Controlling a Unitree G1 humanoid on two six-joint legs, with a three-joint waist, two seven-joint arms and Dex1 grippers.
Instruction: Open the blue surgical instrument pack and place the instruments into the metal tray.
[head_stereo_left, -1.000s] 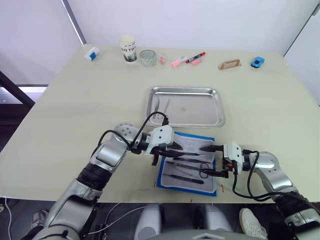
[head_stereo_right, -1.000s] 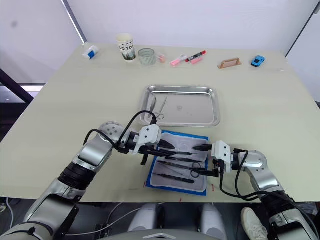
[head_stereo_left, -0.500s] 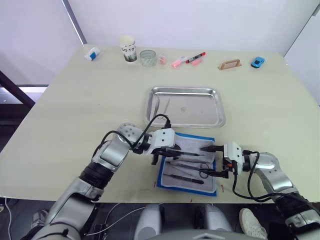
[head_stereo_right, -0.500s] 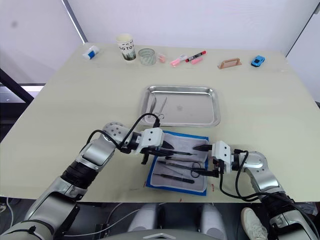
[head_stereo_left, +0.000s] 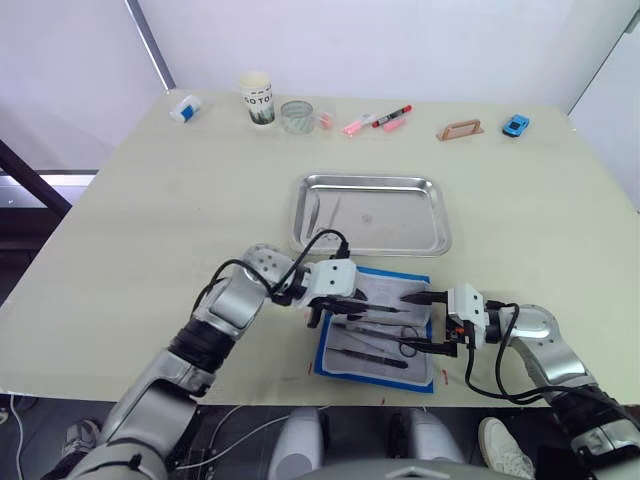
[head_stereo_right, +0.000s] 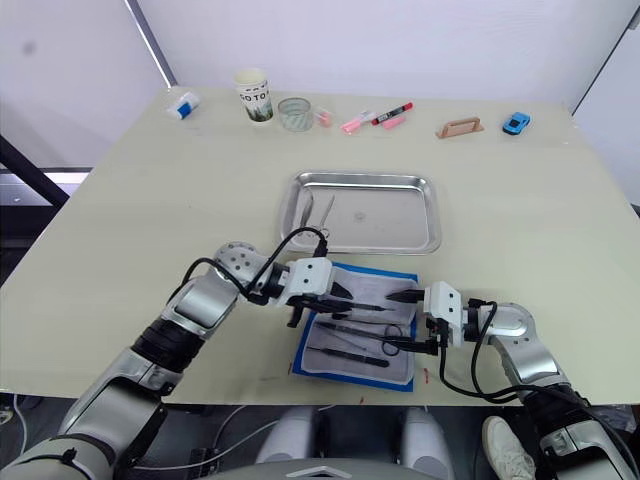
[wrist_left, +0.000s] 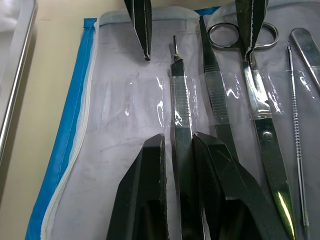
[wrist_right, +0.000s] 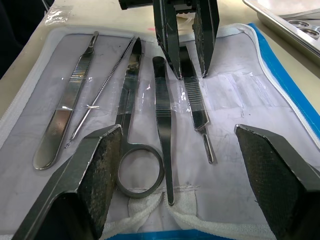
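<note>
Left gripper (wrist_left: 176, 150): low over the open pack, fingers closed on a flat steel handle (wrist_left: 181, 110).
Right gripper (head_stereo_left: 422, 322): spread wide at the pack's right edge, holding nothing, fingertips over the lining on either side of the scissors' ring.
Pack (head_stereo_left: 424, 278): unzipped and lying flat near the table's front edge, just in front of the tray; pale lining up, blue border showing round it.
Instruments in pack: handle, tweezers (wrist_right: 161, 107), scissors (wrist_right: 131, 100), thin probe (wrist_right: 102, 87) and a broad flat tool (wrist_right: 67, 107), side by side under clear loops.
Tray (head_stereo_left: 370, 182): just behind the pack, a couple of slim tools already lying at its left end (head_stereo_right: 313, 212), rest bare.
Step in hand: pack-opening looks done; unloading under way, with the left gripper closed on the handle.
Next move calls for: drawing the handle lengthwise out of its loop before lifting toward the tray.
Risk: loop may drag the lining up with the tool; right gripper well placed to pin the pack down.
</note>
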